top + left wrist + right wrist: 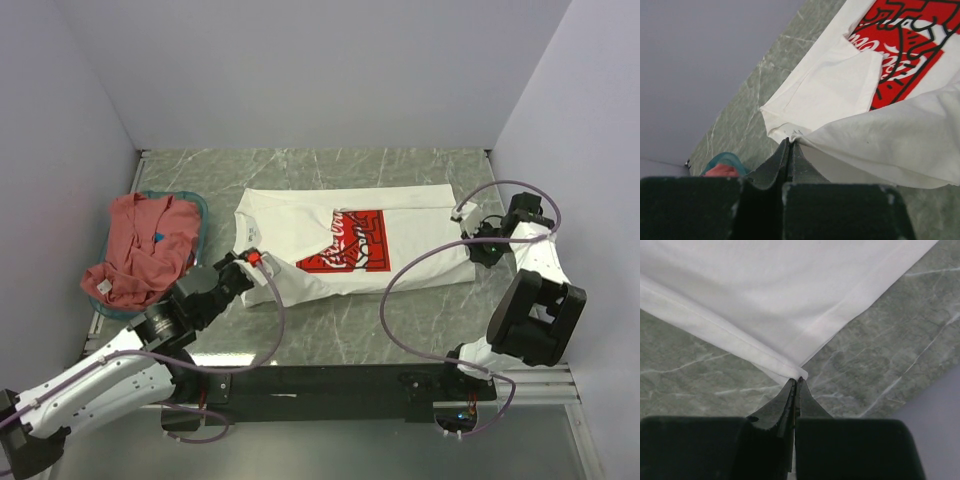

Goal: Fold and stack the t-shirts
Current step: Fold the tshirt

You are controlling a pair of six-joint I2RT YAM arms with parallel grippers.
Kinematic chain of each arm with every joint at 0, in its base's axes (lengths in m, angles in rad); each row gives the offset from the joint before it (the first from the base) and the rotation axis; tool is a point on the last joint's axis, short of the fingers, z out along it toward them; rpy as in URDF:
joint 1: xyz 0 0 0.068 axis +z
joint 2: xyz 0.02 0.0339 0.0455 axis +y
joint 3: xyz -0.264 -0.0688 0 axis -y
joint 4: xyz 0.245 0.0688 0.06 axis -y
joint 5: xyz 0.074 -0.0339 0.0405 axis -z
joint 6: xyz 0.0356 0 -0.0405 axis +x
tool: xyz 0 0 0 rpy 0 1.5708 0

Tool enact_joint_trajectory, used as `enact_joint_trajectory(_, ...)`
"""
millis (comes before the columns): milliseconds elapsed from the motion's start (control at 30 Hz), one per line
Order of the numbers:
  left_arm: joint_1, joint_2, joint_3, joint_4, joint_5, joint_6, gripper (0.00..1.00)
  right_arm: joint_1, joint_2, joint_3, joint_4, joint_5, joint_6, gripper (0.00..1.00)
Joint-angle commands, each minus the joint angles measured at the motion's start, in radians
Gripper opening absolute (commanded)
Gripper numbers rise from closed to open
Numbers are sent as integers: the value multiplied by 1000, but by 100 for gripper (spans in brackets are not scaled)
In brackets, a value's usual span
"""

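The white t-shirt (350, 235) with the red square print lies spread on the grey marbled table, one sleeve folded over the print. My left gripper (252, 262) is shut on the shirt's near-left edge; in the left wrist view the closed tips (790, 142) pinch the cloth (830, 90), which is lifted into a fold there. My right gripper (471, 243) is shut on the shirt's right corner; the right wrist view shows its tips (796, 381) pinching the hemmed corner (765, 290). The salmon-red t-shirt (140, 250) lies crumpled in the basket at the left.
The teal plastic basket (197, 208) stands at the table's left side, next to my left arm; its rim also shows in the left wrist view (722, 160). White walls close in the back and both sides. Purple cables loop over the right arm (430, 265).
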Motion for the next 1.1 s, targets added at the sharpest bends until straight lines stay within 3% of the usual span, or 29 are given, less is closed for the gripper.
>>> enact_joint_trajectory(0, 87, 40, 57, 110, 79, 5, 0, -14, 24, 57, 46, -25, 55, 0)
enact_joint_trajectory(233, 264, 115, 68, 201, 221, 1, 0, -16, 93, 100, 62, -33, 92, 0)
enact_joint_trajectory(1067, 393, 445, 238, 261, 373, 111, 0, -10, 308, 238, 77, -41, 189, 0)
